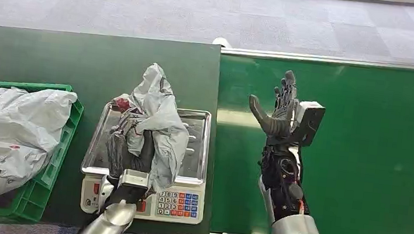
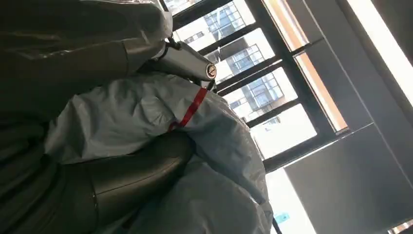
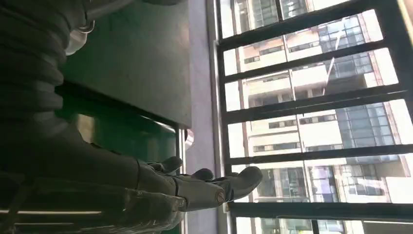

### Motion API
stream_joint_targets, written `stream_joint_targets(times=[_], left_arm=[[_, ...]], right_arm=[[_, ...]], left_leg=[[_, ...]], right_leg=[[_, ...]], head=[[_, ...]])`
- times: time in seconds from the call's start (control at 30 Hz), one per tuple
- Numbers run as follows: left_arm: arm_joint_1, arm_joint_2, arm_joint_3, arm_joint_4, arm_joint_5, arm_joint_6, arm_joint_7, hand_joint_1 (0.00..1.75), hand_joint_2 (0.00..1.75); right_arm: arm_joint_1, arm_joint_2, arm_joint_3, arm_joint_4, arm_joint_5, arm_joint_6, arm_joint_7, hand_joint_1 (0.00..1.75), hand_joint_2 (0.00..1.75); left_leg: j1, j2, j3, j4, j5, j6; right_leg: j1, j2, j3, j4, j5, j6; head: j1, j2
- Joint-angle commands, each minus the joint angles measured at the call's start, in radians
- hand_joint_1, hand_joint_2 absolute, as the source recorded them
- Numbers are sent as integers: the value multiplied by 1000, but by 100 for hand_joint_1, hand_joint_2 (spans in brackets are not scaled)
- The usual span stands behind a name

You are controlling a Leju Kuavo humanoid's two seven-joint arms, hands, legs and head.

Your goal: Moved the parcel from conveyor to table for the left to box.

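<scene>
Two surfaces side by side: dark green table (image 1: 53,55) on the left, brighter green conveyor (image 1: 364,158) on the right, butted together. Green crate (image 1: 64,136) sits at the table's left end, stuffed with grey plastic bags (image 1: 9,130). Scale (image 1: 186,203) with a steel tray (image 1: 198,122) sits at the table's right end, just beside the conveyor. Parcel (image 1: 160,123), a crumpled grey bag with red markings, is over the scale tray, bunched and standing tall. Left hand (image 1: 130,152) grips the parcel from the near side; wrist view shows thumb (image 2: 146,168) pressed into the grey plastic. Right hand (image 1: 280,113) is above the conveyor, raised, fingers spread apart, holding nothing.
</scene>
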Motion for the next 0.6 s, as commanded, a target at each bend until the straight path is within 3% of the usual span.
stream_joint_targets(times=[0.03, 0.33, 0.37, 0.4, 0.47, 0.6], left_arm=[[-19, 20, -17, 8, 5, 15, -3, 175, 175], [-19, 20, -17, 8, 5, 15, -3, 175, 175], [-42, 2, 109, -118, -120, 15, -3, 175, 175], [-132, -20, 135, -153, -374, 15, -3, 175, 175], [-261, 15, 125, -88, -346, 4, 52, 175, 175], [-277, 37, 94, -72, -332, -23, 80, 175, 175]], right_arm=[[-40, -11, -15, 29, -2, -1, -2, 0, 175], [-40, -11, -15, 29, -2, -1, -2, 0, 175], [-23, -18, 0, 17, 12, 8, 36, 0, 175], [9, -22, 1, -6, 12, 13, 35, 0, 175], [27, -25, 3, -2, 15, 18, 23, 0, 175], [27, -28, 0, -9, 16, 22, 21, 0, 175]], left_leg=[[0, -1, 0, 0, 0, 0], [0, 0, 0, 0, 0, 0], [0, -1, 0, 0, 0, 0], [0, -1, 1, 0, 0, 0], [2, -4, -4, 3, 1, 0], [0, -4, -2, 1, 2, 1]], right_leg=[[0, 0, 1, 0, 0, 0], [0, 0, 0, 0, 0, 0], [0, 0, 0, 0, 0, 0], [0, 0, 1, 0, 0, 0], [2, -4, -3, 2, 0, -1], [0, -5, -1, 0, 0, 0]], head=[[0, 0], [0, 0], [0, 0], [0, 0], [0, 0], [0, 0]])
